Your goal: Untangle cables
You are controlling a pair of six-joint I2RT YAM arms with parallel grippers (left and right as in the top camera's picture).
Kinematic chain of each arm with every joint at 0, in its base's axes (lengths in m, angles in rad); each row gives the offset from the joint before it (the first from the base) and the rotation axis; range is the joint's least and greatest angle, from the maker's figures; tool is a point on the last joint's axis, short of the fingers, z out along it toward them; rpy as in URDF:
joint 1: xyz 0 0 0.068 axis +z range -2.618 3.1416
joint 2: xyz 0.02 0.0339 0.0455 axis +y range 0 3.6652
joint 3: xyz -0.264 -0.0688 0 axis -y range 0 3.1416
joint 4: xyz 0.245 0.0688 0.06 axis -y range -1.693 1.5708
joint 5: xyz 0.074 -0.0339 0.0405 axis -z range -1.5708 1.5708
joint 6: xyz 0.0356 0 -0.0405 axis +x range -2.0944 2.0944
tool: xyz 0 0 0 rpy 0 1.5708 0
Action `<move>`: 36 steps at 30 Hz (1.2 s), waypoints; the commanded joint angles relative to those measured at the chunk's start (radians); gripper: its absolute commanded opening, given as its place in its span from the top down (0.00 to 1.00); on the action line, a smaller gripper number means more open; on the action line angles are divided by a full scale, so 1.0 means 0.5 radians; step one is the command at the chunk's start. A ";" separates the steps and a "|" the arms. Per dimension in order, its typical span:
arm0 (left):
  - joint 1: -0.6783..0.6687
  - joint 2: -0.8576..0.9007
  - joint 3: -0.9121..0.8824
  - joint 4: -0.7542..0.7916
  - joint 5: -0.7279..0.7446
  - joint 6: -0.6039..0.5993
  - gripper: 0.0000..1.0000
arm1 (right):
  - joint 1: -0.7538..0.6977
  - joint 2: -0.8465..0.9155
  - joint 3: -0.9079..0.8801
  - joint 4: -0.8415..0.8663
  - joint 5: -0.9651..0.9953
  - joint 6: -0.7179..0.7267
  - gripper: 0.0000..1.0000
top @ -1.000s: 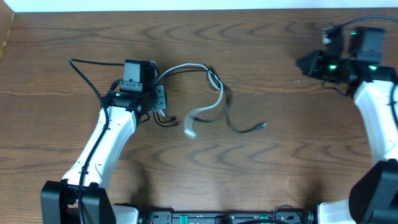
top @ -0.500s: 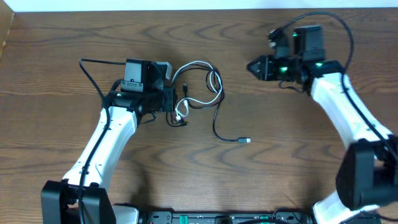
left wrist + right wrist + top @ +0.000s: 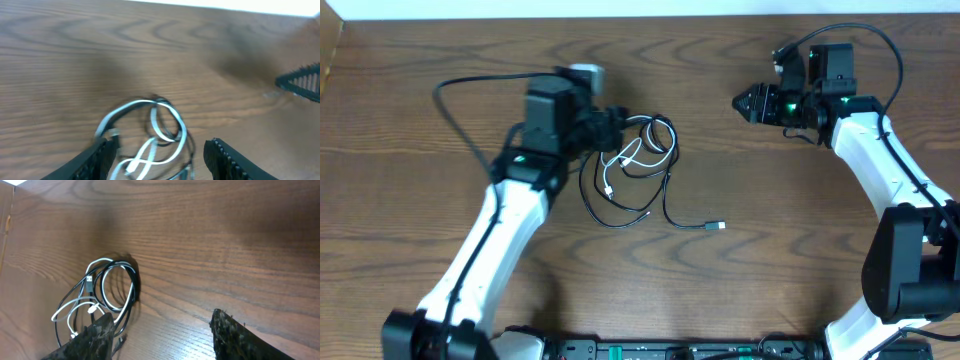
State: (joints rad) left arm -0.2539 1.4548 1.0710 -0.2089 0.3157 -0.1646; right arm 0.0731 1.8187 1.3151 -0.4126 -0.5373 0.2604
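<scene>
The cables (image 3: pixel 638 152) lie in a loose tangled heap on the wooden table (image 3: pixel 770 250): black loops, a white cord (image 3: pixel 620 160) and one black end trailing to a small plug (image 3: pixel 717 226). My left gripper (image 3: pixel 618 128) hovers at the heap's left edge. In the left wrist view my left gripper (image 3: pixel 160 150) stands open, with the white and black loops (image 3: pixel 160 125) lying on the table between and beyond its fingers, none pinched. My right gripper (image 3: pixel 742 102) is to the right of the heap, apart from it. Its own view shows my right gripper (image 3: pixel 162 325) open and empty, the cables (image 3: pixel 107 287) to its left.
A thick black arm wire (image 3: pixel 460 110) arcs off the left arm toward the table's left side. The table's far edge (image 3: pixel 640 14) runs well behind both grippers. The right gripper's toothed fingertip (image 3: pixel 302 80) shows at the right of the left wrist view.
Both grippers went from shut to open. The left one let the cables drop into a heap and rose toward the back. The right arm swung in from the far right corner.
</scene>
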 commanded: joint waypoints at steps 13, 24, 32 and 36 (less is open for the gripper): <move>-0.159 1.279 1.102 -0.703 -0.036 0.135 0.38 | 0.005 -0.009 0.024 -0.125 0.015 -0.077 0.41; -0.233 1.469 1.099 -0.657 -0.044 0.256 0.48 | 0.005 -0.009 0.024 -0.118 0.015 -0.075 0.39; -0.251 1.576 1.098 -0.646 -0.203 0.255 0.77 | 0.005 -0.009 0.024 -0.111 0.015 -0.075 0.37; -0.250 1.575 1.094 -0.645 -0.198 0.254 0.93 | 0.005 -0.009 0.024 -0.110 0.014 -0.075 0.37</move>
State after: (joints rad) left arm -0.3805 2.2185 1.6108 -0.5266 0.2462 -0.0475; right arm 0.0734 1.8187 1.3155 -0.4702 -0.5293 0.2367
